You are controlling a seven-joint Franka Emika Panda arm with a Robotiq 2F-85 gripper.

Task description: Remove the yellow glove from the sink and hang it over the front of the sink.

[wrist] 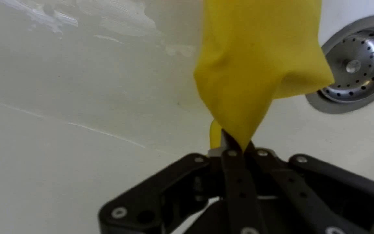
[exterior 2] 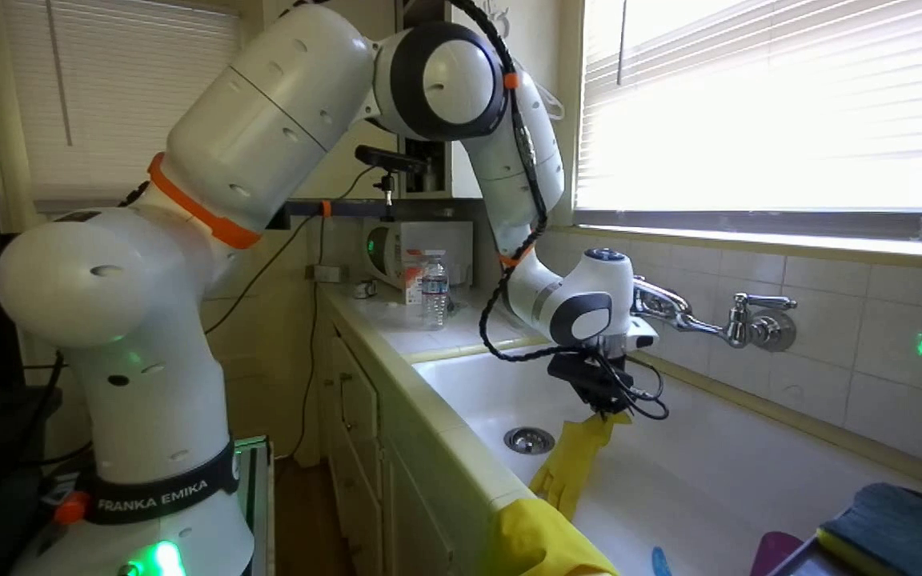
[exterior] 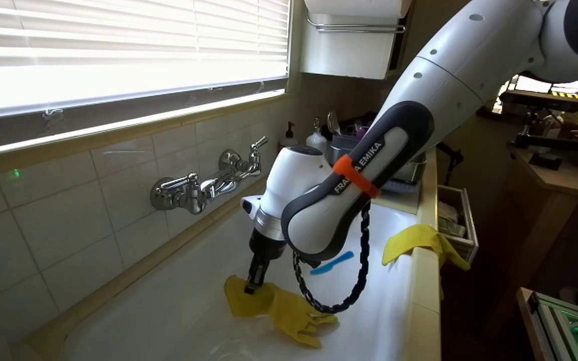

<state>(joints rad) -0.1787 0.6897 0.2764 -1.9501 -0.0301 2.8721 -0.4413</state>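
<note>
The yellow glove [exterior: 291,311] is inside the white sink [exterior: 168,326], and it also shows in an exterior view [exterior 2: 569,464] and the wrist view [wrist: 255,58]. My gripper [exterior: 252,287] is shut on the glove's cuff, pinching a fold between its fingertips [wrist: 237,144]. The glove's fingers stretch down and toward the front side; they rest on the basin floor. The front of the sink [exterior: 422,306] is the long edge opposite the taps, also seen in an exterior view [exterior 2: 461,440]. A second yellow glove [exterior: 417,239] hangs over it, also visible in an exterior view.
Chrome taps [exterior: 203,188] stick out from the tiled wall close to the arm. A blue object [exterior: 332,262] lies in the basin. The drain [exterior 2: 529,440] is beside the glove. A dish rack with a sponge [exterior 2: 877,528] and soap bottles [exterior: 316,138] stand at one end.
</note>
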